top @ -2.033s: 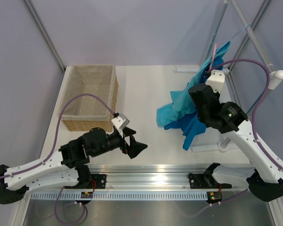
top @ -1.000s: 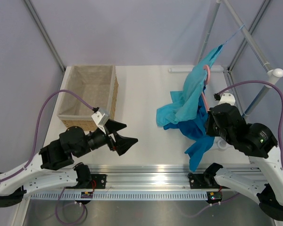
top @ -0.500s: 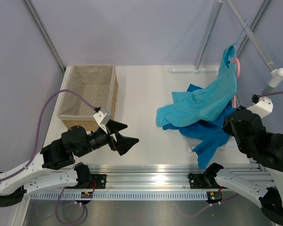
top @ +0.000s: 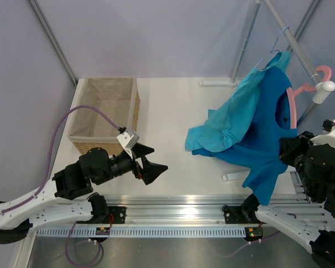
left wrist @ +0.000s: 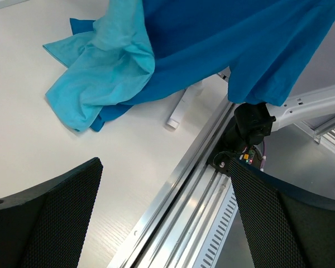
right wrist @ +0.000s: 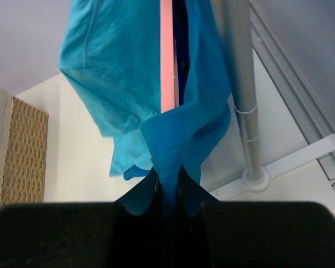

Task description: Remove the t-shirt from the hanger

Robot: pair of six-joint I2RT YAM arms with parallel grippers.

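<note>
**Top external view.** The t-shirt [top: 265,137] hangs at the right side of the table [top: 173,106]. Its collar is around the hanger [top: 293,106], and its lower part reaches down to the table surface. The hanger's pink hook is just beside the white end cap [top: 327,87] of the rack rail. A teal t-shirt [top: 229,123] lies against the left side of the t-shirt, partly on the table. It runs up to a light-blue wire hanger [top: 279,39]. A wicker basket [top: 103,114] stands at the left, well apart from the garments. The left gripper [top: 153,159] is above the table's near-left area with its jaws spread wide and nothing between them. The right arm's wrist [top: 318,170] is at the right edge, touching the t-shirt. Its fingers are hidden in this view.

**Left wrist view.** The left gripper [left wrist: 164,167] is released, and both black fingers [left wrist: 50,218] frame bare table and the aluminium rail [left wrist: 195,195]. The t-shirt [left wrist: 240,44] and the teal t-shirt [left wrist: 100,78] fill the upper part.

**Right wrist view.** The right gripper [right wrist: 167,195] is clenched on a fold of the t-shirt [right wrist: 173,145]. The hanger [right wrist: 166,56] shows as a pink strip inside the cloth. A rack pole [right wrist: 237,84] stands just beside it.
</note>
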